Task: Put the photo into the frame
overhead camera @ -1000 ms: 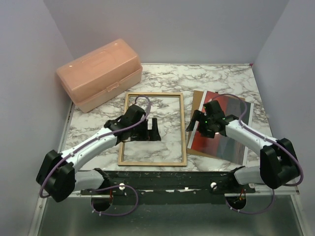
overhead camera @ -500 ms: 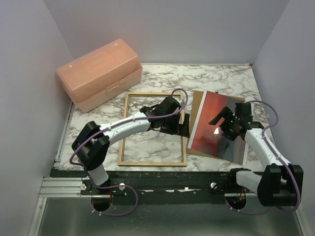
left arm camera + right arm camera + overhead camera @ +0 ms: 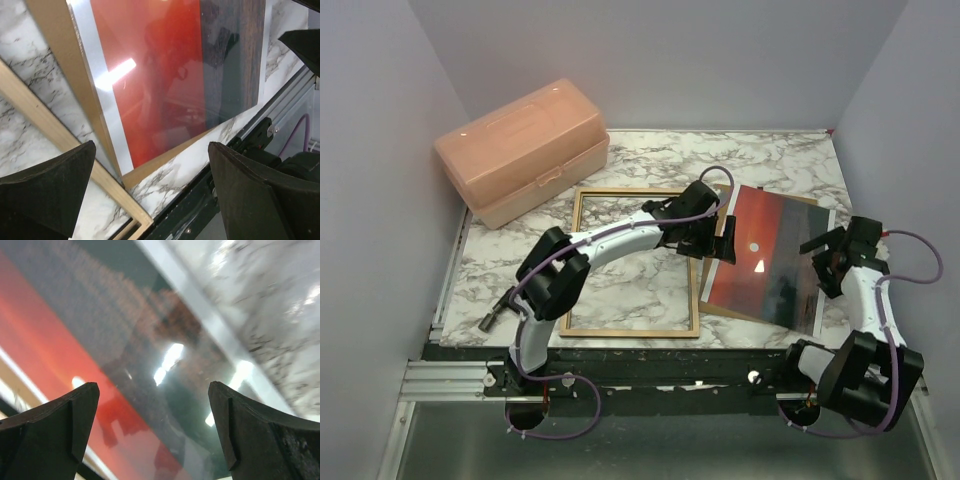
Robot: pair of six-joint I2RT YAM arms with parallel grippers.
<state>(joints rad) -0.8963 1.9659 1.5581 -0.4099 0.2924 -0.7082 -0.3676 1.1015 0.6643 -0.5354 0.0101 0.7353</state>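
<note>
Worktop (image 3: 760,160) space is shared by the frame (image 3: 630,329), tan back up, and the photo (image 3: 765,255), just beside it on a backing board (image 3: 722,203). Left fingers (image 3: 45,190) at the photo's left edge and right fingers (image 3: 50,430) over its dark side are held wide apart, empty. The glossy print could be creased if pinched flat. The frame's outline is shown only from above; reflections in the gloss, also by the wrists.

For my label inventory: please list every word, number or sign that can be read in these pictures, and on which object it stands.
None: no readable text shows on the photo, the frame or the pink box.
</note>
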